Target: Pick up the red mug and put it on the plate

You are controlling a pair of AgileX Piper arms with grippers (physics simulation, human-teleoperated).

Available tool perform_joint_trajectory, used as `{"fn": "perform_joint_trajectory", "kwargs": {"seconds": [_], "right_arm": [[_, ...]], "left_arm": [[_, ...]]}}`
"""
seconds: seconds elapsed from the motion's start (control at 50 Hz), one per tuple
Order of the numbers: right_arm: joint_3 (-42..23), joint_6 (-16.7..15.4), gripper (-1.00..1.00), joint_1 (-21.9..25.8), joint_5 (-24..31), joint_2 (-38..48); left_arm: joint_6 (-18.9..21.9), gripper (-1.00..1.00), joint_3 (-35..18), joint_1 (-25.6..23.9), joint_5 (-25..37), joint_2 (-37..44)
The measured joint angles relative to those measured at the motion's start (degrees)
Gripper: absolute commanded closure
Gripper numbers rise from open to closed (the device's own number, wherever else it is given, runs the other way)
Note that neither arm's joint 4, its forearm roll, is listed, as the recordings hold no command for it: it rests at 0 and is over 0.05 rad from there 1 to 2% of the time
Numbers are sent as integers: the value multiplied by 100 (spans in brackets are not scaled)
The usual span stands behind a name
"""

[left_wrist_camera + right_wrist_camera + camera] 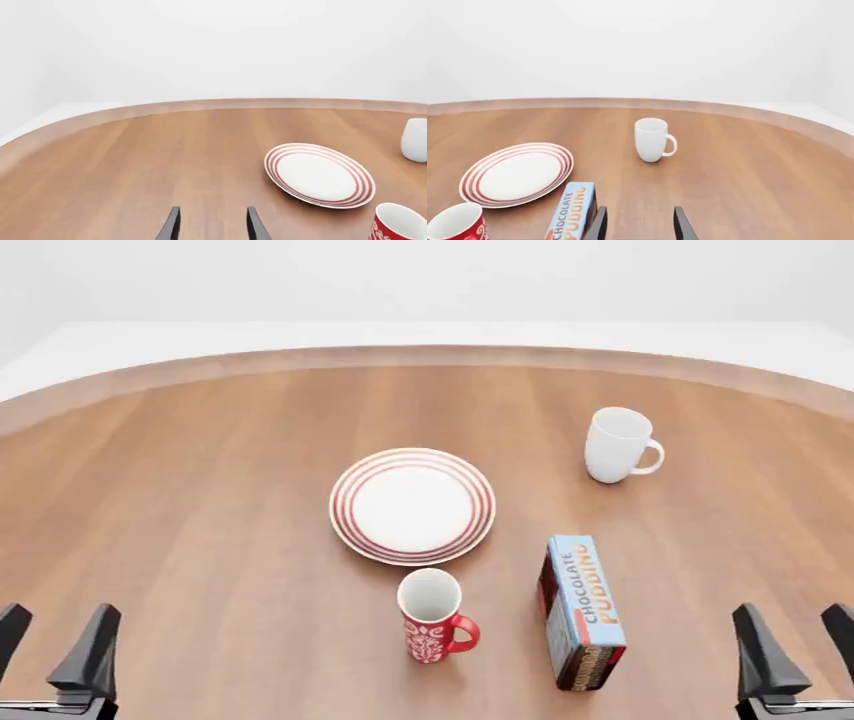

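Note:
The red mug (431, 618) stands upright near the table's front, white inside, its handle pointing right; it also shows in the wrist views (399, 224) (457, 225). Just behind it lies the plate (412, 505) (319, 174) (517, 173), white with red rings and nothing on it. My left gripper (51, 645) (210, 224) is open at the front left corner, far from the mug. My right gripper (798, 645) (637, 224) is open at the front right corner. Neither holds anything.
A plain white mug (618, 445) (652, 139) (415, 140) stands at the back right. A blue chocolate pudding box (582, 610) (568, 215) lies right of the red mug, between it and my right gripper. The table's curved far edge (427, 355) runs across the back.

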Motion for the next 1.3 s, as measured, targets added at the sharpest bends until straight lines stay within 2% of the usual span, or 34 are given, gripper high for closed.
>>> {"fn": "perform_joint_trajectory", "kwargs": {"seconds": [0.36,0.54,0.66,0.8,1.3], "right_arm": [[-86,-83,-100,85,50,-3],[-440,-182,-100,257,230,-8],[-1177,-445,-100,997,695,324],[-1730,-657,-100,1578,973,723],[-2723,-1426,-100,2936,1671,1935]], "left_arm": [[0,-100,0,0,0,0],[0,-100,0,0,0,0],[0,-100,0,0,0,0],[0,-100,0,0,0,0],[0,-100,0,0,0,0]]}}
